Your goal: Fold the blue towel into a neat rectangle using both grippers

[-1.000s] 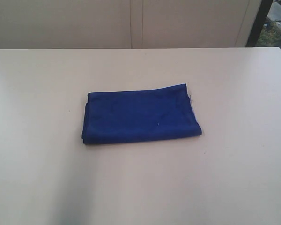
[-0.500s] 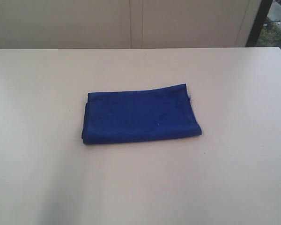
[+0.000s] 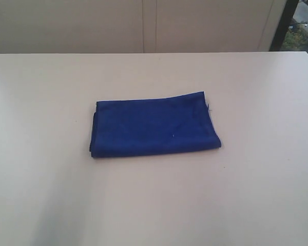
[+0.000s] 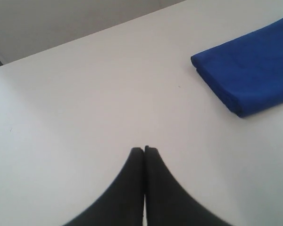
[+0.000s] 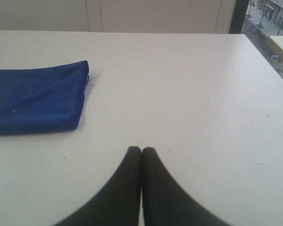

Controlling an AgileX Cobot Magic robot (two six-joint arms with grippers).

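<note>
- Towel point(image 3: 155, 124): deep blue, folded into a layered rectangle. It lies flat on the pale counter point(image 3: 256, 195), about mid-surface.
- The towel's long sides run across the exterior view. Its far edge slants a little, rising toward the right end.
- At the towel's left end the stacked layers show as a darker doubled edge. The left wrist view shows that end as a rounded fold with a seam line between layers.
- The towel's near right corner is rounded and bulges slightly outward.
- Thread point(image 3: 209, 108): short and dark, it pokes out from the towel's far right corner. The right wrist view shows it as a small frayed wisp.
- A tiny pale speck sits on the towel's top face, right of its centre.
- Left tool point(image 4: 144, 149): black, clenched, jaws pressed tip to tip with nothing between them. It sits off the towel's left end, well apart from the cloth, with bare counter around it.
- Right tool point(image 5: 141, 149): black, clenched the same way and gripping nothing. It sits off the towel's right end, well apart from it.
- Neither tool's tips touch the counter.
- Neither tool touches the towel.
- A few small dark specks mark the counter to the right of the towel.
- Wall panels point(image 3: 149, 25): pale, standing beyond the towel, past the counter's far edge.
</note>
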